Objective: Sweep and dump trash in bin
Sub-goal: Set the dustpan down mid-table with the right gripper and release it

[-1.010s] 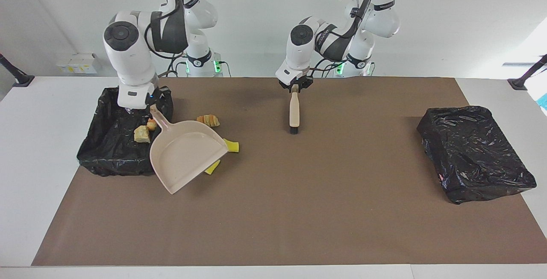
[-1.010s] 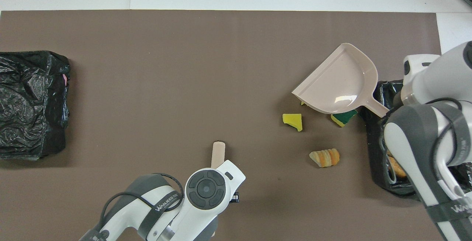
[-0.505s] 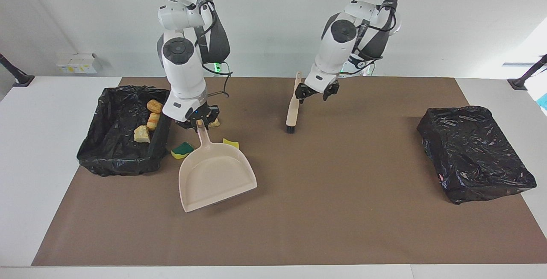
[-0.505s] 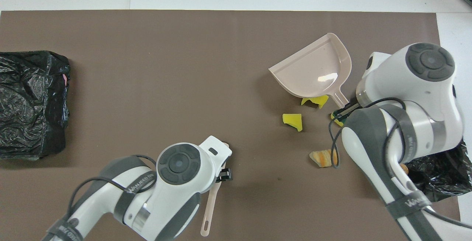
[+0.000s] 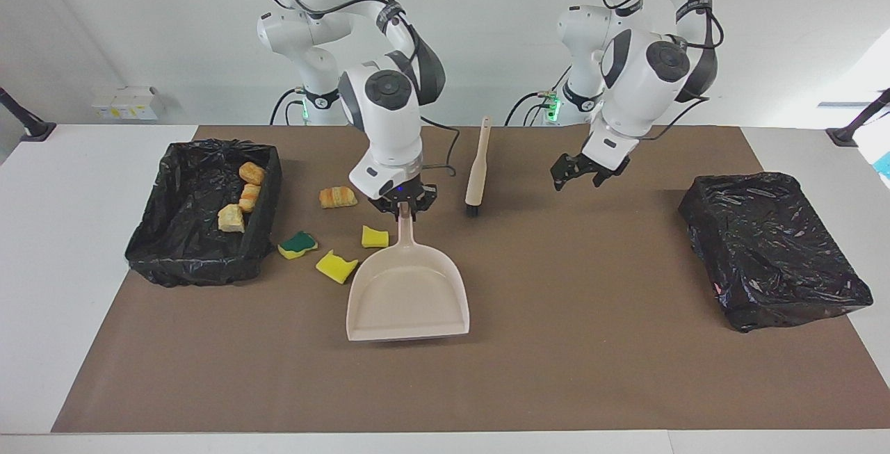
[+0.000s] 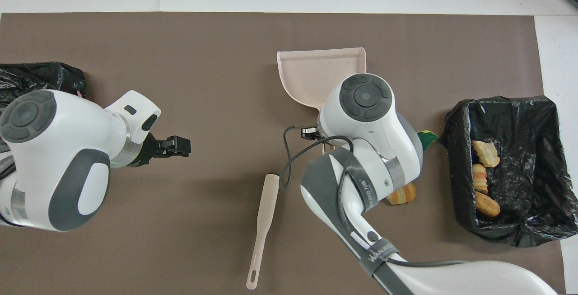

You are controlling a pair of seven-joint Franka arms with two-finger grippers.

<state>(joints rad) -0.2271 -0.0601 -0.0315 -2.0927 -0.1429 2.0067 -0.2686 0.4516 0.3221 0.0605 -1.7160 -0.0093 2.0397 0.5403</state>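
My right gripper (image 5: 404, 208) is shut on the handle of the beige dustpan (image 5: 407, 295), which is held up above the brown mat with its mouth turned away from the robots. Loose trash sits beside it toward the bin: a pastry piece (image 5: 338, 197), a green sponge (image 5: 297, 244) and two yellow sponges (image 5: 336, 266) (image 5: 375, 236). The black-lined bin (image 5: 195, 266) at the right arm's end holds three pastry pieces (image 5: 248, 197). The beige brush (image 5: 477, 169) lies flat on the mat. My left gripper (image 5: 580, 170) hangs open and empty over bare mat beside the brush.
A second box wrapped in black plastic (image 5: 772, 245) stands at the left arm's end of the mat. From overhead, the right arm hides the yellow sponges; the dustpan (image 6: 316, 73), brush (image 6: 262, 222), pastry (image 6: 399, 194) and bin (image 6: 505, 100) show.
The right arm carried the dustpan from the bin to the middle of the mat. My left gripper let go of the brush and swung toward the left arm's end; the brush now lies flat.
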